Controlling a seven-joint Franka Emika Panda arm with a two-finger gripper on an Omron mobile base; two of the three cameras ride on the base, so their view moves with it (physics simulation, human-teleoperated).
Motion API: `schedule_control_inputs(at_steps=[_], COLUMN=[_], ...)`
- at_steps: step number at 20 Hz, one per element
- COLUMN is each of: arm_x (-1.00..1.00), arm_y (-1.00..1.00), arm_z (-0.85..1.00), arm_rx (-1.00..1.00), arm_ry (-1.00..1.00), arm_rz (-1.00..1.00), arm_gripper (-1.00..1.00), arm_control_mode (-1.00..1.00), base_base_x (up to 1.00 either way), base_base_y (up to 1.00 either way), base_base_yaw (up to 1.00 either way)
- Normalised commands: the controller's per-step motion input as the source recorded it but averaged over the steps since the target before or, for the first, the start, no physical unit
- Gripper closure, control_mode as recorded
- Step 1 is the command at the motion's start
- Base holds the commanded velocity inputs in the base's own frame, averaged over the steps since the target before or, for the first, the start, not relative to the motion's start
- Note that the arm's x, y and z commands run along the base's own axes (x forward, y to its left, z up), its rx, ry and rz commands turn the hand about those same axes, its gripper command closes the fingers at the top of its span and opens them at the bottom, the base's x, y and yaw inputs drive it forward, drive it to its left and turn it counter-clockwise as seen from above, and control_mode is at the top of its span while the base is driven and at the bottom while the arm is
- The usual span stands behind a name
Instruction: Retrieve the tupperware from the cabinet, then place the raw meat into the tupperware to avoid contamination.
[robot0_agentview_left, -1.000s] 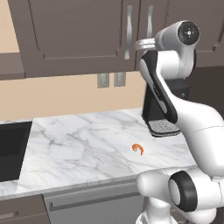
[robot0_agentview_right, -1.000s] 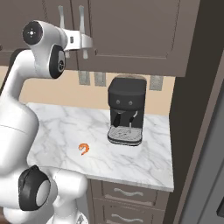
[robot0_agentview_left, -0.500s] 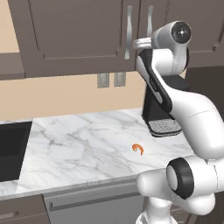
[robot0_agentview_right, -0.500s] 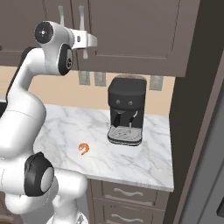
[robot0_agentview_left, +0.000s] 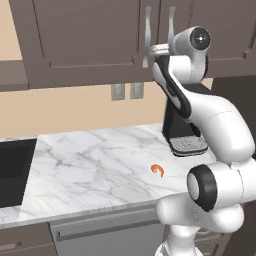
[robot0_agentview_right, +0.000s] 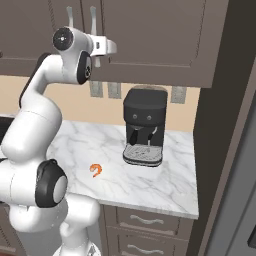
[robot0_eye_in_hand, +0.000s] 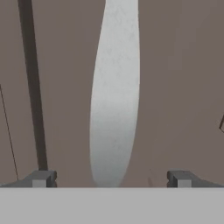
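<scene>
Reaching high: the gripper (robot0_agentview_left: 148, 50) sits in the upper middle of the left base view, right at a silver bar handle (robot0_agentview_left: 146, 35) of the cabinet (robot0_agentview_left: 85, 40).
Cabinet: dark brown panelled doors fill the top of both base views and are shut; the tupperware cannot be seen.
Handles: two long vertical silver bars stand side by side; in the right base view the gripper (robot0_agentview_right: 111, 47) is at the right-hand one (robot0_agentview_right: 93, 22), upper left of the frame.
Raw meat: a tiny orange curled piece (robot0_agentview_left: 158, 170) lies on the marble counter (robot0_agentview_left: 85, 170), right of centre and low in the left base view, well below the gripper and well apart from it.
Raw meat, other side: in the right base view it (robot0_agentview_right: 96, 170) lies left of centre, left of and nearer than the coffee machine (robot0_agentview_right: 145, 125).
Coffee machine: black, standing at the back of the counter, partly hidden by the arm in the left base view.
Gripper: jaws spread fully wide; in the hand view the two fingertips (robot0_eye_in_hand: 40, 178) stand at the lower left and lower right, with the silver handle (robot0_eye_in_hand: 114, 96) running up the middle between them.
Contact: neither fingertip touches the handle; nothing is held.
Sink: a dark basin (robot0_agentview_left: 12, 170) sits at the left edge of the left base view.
</scene>
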Motion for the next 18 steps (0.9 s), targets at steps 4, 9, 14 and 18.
schedule_control_inputs(at_steps=[4,9,14,18], arm_x=[0.34,0.31,0.36,0.29], arm_y=[0.00,0.00,0.01,0.04], arm_z=[-0.07,-0.07,-0.08,-0.07], arm_rx=[0.00,0.00,0.00,0.00], arm_ry=[0.00,0.00,0.00,-0.02], arm_rz=[0.02,0.04,0.04,0.00], arm_gripper=[-1.00,-1.00,1.00,1.00], arm_control_mode=[-1.00,-1.00,-1.00,-1.00], base_base_x=[0.00,0.00,0.00,0.00], base_base_y=[0.00,0.00,0.00,0.00], base_base_yaw=[0.00,0.00,0.00,0.00])
